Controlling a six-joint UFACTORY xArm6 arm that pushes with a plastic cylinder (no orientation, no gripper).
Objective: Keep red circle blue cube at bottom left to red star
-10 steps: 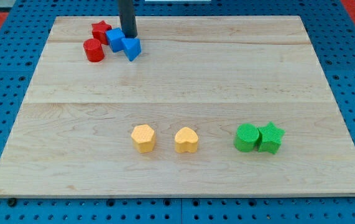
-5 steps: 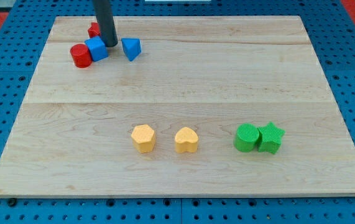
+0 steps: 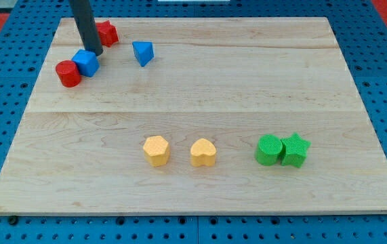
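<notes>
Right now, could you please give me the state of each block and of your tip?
my tip: down at the blue cube's top-right edge
blue cube: touching the red circle
red circle: bottom left of the red star
red star: partly behind the rod
blue triangular block: alone
yellow blocks: apart
green circle, green star: touching

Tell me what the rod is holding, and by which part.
Nothing is held. My tip only touches the blue cube at its upper right side.
</notes>
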